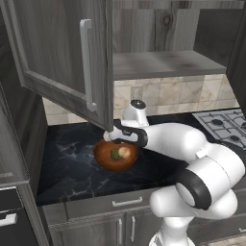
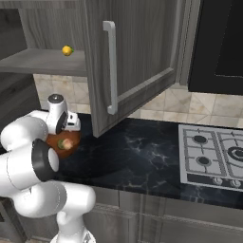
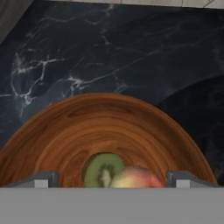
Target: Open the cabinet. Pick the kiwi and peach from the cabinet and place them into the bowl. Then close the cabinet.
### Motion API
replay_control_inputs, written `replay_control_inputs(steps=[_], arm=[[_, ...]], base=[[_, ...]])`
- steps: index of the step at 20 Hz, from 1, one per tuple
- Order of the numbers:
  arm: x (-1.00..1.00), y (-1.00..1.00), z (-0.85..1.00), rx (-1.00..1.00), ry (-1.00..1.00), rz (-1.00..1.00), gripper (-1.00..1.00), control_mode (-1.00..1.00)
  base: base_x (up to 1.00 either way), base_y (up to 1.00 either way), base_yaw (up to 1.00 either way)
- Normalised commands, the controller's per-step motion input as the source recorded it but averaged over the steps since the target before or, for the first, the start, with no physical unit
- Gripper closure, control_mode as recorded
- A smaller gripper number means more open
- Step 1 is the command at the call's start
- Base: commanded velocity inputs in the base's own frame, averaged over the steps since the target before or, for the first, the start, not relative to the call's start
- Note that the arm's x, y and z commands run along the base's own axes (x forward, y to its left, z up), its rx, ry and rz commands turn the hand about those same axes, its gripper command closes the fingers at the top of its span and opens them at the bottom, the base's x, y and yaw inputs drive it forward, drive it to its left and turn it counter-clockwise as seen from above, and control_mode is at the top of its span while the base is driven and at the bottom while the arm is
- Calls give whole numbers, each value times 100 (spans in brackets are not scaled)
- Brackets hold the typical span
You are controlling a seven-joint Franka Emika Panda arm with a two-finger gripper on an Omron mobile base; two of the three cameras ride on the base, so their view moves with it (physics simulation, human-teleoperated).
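Gripper [image 3: 111,183] hovering spread wide over bowl [image 3: 65,131], holding nothing, kiwi [image 3: 102,168] and peach [image 3: 135,178] touching inside; 2 cabinet [image 1: 57,53] doors hanging open, needing shutting.

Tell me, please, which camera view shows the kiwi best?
The hand view: the kiwi sits close up in the bowl, its green cut face plain, touching the peach. In the left base view it is a small green spot beside the peach; in the right base view a tiny spot next to the arm.
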Motion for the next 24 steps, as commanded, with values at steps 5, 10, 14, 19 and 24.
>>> replay_control_inputs(steps=[5, 10, 14, 19, 24], arm=[[-13, 0, 64, 0, -4, 0, -100, -100], [-56, 0, 100, 0, -16, 0, -100, -100], [-95, -12, 100, 0, -24, 0, -100, -100], [-100, -21, 98, 0, -34, 0, -100, -100], [-100, -27, 100, 0, -36, 2, -100, -100]], base=[[0, 0, 0], [0, 0, 0], [0, 0, 0], [0, 0, 0], [0, 0, 0]])
